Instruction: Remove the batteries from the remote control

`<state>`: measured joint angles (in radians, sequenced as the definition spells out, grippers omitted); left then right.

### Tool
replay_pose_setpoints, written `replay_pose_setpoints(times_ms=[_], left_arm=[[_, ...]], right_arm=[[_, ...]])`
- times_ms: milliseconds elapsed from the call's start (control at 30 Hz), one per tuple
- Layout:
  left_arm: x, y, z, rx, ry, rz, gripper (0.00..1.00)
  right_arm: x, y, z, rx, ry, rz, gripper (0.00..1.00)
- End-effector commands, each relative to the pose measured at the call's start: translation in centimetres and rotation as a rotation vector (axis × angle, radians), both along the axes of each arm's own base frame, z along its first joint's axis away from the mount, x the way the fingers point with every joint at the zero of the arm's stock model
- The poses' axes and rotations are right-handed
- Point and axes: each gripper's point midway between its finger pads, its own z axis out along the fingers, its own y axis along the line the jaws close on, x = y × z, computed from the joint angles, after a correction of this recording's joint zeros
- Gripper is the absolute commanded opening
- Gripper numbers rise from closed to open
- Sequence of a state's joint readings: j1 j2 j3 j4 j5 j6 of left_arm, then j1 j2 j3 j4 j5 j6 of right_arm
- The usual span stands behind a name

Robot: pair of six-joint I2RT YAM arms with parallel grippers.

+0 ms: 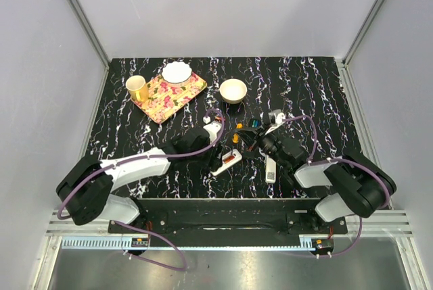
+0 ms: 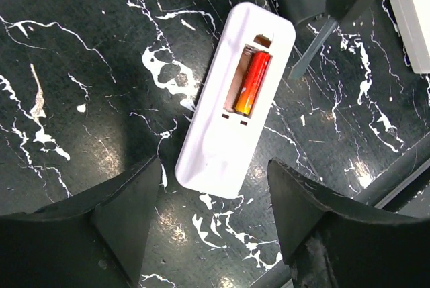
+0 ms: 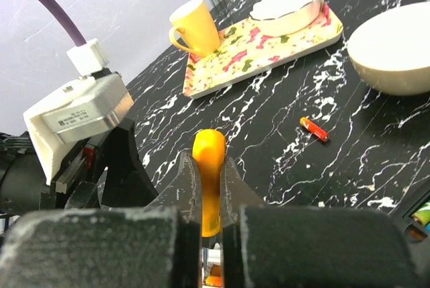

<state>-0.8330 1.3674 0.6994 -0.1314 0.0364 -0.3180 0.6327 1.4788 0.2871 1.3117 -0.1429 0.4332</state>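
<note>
we see the left hand wide above the remote, touching nothing, its battery at one o'clock; the right hand is closed on the screwdriver.

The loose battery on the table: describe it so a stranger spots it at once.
Find the floral tray and the cream bowl at the far side of the black marbled table. On the bare tabletop before the gap between them lies the loose battery: a red-and-orange cell, alone, touching nothing else.

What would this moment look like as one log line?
left tool: open over white remote | remote: one red-orange battery inside | right tool: shut on orange screwdriver | red battery: lying loose
</note>
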Motion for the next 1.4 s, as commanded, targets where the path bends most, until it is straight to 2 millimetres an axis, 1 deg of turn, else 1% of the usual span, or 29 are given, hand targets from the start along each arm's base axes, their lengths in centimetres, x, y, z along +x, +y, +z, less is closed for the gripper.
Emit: replay_pose_setpoints(times_ms=[0,100,300,367,400,467,500,533,567,633,700,733,767,800,833,867,900,933,967,1000,1033,1067,1100,1133,1167,1233,1267,1300,1367], left_arm=[[0.3,-1.1,0.9,-0.047,-0.029,-0.048,0.69],[0.5,-1.5,0.0,-0.017,0.007,-0.049,0.70],[-0.5,-2.3,-1.8,-0.044,0.083,-0.070,0.70],[-1.5,-2.3,-2.5,-0.061,0.126,-0.081,0.70],[-1.7,-2.6,-2.4,-0.081,0.129,-0.089,0.70],[-3.2,-2.8,-2.7,-0.109,0.182,-0.116,0.69],[-3.2,-3.8,-2.0,-0.158,0.162,-0.133,0.69],[-4.3,-4.4,-1.8,-0.183,0.181,-0.168,0.69],[-4.5,-5.5,-0.8,-0.238,0.169,-0.180,0.68],[-6.1,-7.4,0.1,-0.282,0.172,-0.236,0.68],[-6.3,-9.4,1.2,-0.336,0.153,-0.254,0.68],[-6.1,-9.9,0.5,-0.333,0.165,-0.250,0.68],[-5.3,-11.3,1.5,-0.372,0.147,-0.248,0.68],[-5.0,-11.9,1.3,-0.371,0.151,-0.252,0.68],[-4.6,-12.4,0.1,-0.349,0.168,-0.247,0.68],[-3.8,-13.5,0.8,-0.363,0.148,-0.253,0.68],[-3.7,-13.9,0.8,-0.364,0.148,-0.261,0.67],[-3.4,-14.1,0.7,-0.361,0.141,-0.259,0.67],[-3.2,-14.2,1.1,-0.362,0.118,-0.267,0.68],[-2.9,-14.0,1.5,-0.360,0.096,-0.265,0.68],[-2.8,-13.9,2.8,-0.371,0.063,-0.269,0.68],[-2.6,-13.2,2.9,-0.340,0.036,-0.279,0.69],[-2.3,-12.6,3.1,-0.320,0.008,-0.263,0.69],[-2.1,-12.1,4.7,-0.323,-0.048,-0.279,0.70],[-1.9,-11.3,4.7,-0.300,-0.061,-0.269,0.70],[-0.7,-9.6,5.4,-0.282,-0.094,-0.228,0.71],[-0.3,-8.6,4.9,-0.253,-0.082,-0.210,0.71],[1.0,-7.4,4.6,-0.238,-0.075,-0.169,0.70],[1.8,-5.8,3.4,-0.206,-0.040,-0.128,0.70]], right_arm=[[0.1,-1.0,3.4,-0.001,-0.172,-0.050,0.00],[-0.1,-1.3,3.7,-0.009,-0.180,-0.059,0.00],[-0.6,-2.0,4.1,-0.009,-0.181,-0.074,0.00],[-0.7,-2.3,4.2,-0.010,-0.177,-0.084,0.00],[-0.8,-2.5,4.1,-0.014,-0.176,-0.087,0.00],[-0.9,-2.8,4.4,-0.016,-0.177,-0.097,0.00],[-1.0,-2.9,4.4,-0.020,-0.179,-0.102,0.00],[-1.2,-3.1,4.9,-0.014,-0.193,-0.106,0.00],[-1.1,-3.4,4.8,-0.017,-0.185,-0.119,0.00],[-1.4,-3.9,5.4,-0.009,-0.198,-0.134,0.00],[-1.5,-4.5,5.5,-0.013,-0.194,-0.158,0.00],[-1.9,-4.9,6.5,0.005,-0.217,-0.161,0.00],[-1.7,-5.5,6.2,-0.008,-0.201,-0.193,0.00],[-1.8,-5.8,6.4,-0.010,-0.201,-0.204,0.00],[-2.3,-6.4,8.0,0.013,-0.235,-0.216,0.00],[-2.3,-6.8,7.4,-0.014,-0.204,-0.232,0.00],[-2.4,-7.2,7.9,-0.014,-0.210,-0.245,0.00],[-3.0,-7.8,9.3,-0.002,-0.244,-0.257,0.00],[-2.9,-8.2,8.6,-0.035,-0.220,-0.273,0.00],[-3.4,-8.7,9.7,-0.021,-0.244,-0.284,0.00],[-3.5,-9.0,9.8,-0.035,-0.254,-0.293,0.00],[-3.5,-9.3,9.3,-0.058,-0.242,-0.301,0.00],[-3.7,-9.5,9.7,-0.054,-0.251,-0.308,0.00],[-3.7,-9.6,9.6,-0.056,-0.248,-0.310,0.00],[-3.7,-9.6,9.4,-0.062,-0.244,-0.310,0.00],[-3.8,-9.4,9.0,-0.057,-0.229,-0.295,0.00],[-3.8,-9.2,9.0,-0.050,-0.228,-0.288,0.00],[-3.7,-9.0,8.5,-0.055,-0.215,-0.280,0.00],[-3.7,-8.5,8.6,-0.036,-0.214,-0.261,0.00]])
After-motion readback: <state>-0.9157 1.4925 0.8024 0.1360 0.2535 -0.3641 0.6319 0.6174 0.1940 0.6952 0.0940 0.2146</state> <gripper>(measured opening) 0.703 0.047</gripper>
